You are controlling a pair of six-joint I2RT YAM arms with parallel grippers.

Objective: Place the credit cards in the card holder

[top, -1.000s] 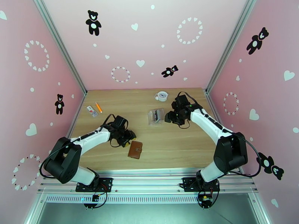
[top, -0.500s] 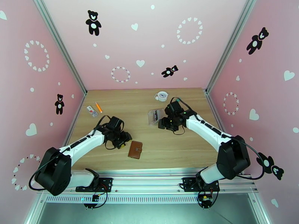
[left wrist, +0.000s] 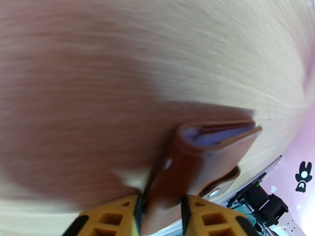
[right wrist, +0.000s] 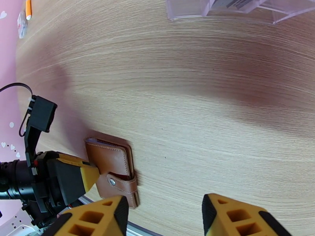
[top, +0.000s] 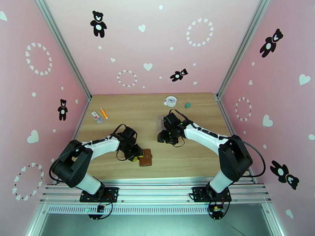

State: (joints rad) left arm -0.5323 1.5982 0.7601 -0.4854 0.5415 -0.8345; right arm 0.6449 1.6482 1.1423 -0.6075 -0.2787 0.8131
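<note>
Left claw grips card holder, clear box well apart.

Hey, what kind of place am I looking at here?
Probably a robot test booth rather than a home: left arm and right arm bolted to a metal rail, a wooden table boxed in by pink walls, the left hand pinching a brown wallet.
</note>
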